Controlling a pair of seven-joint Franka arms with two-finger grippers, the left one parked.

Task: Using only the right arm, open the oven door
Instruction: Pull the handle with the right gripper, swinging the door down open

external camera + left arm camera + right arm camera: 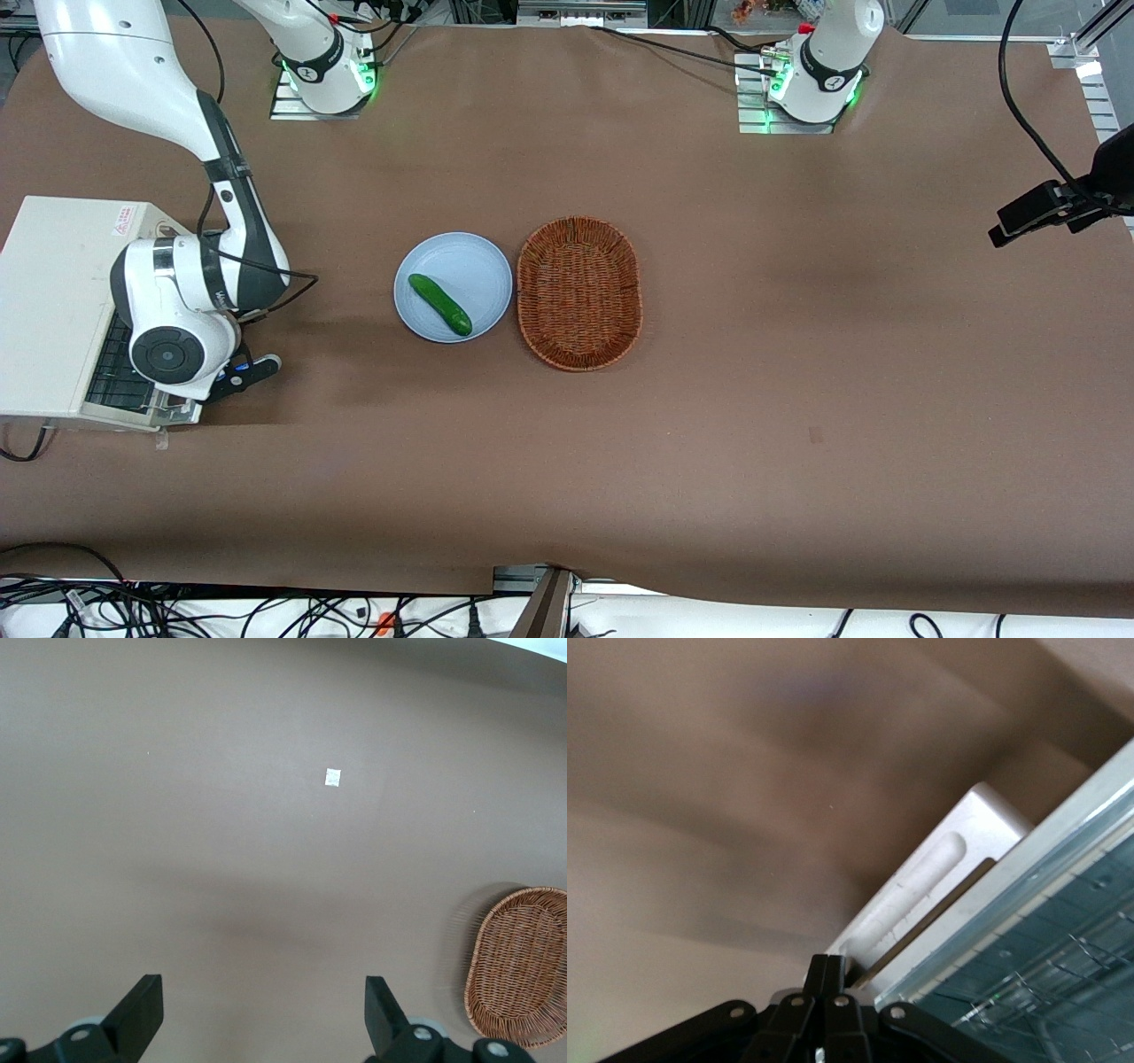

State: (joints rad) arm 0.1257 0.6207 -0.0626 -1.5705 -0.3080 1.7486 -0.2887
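Observation:
The cream-white toaster oven (53, 301) stands at the working arm's end of the table. Its oven door (113, 368) is swung down from the box, dark glass facing up. The right arm (182, 306) bends over the door, and its wrist covers the door's free edge. In the right wrist view the gripper (830, 967) has both black fingers pressed together with no gap, their tips against the end of the silver bar handle (921, 895). The door's glass (1063, 983) shows a wire rack through it, inside a bare-metal frame (1028, 877).
A pale blue plate (483, 266) holding a green cucumber (439, 304) sits mid-table, next to an oval wicker basket (578, 292). A black cable (275, 279) loops off the arm's wrist. A black gripper (1045, 208) hangs at the parked arm's end.

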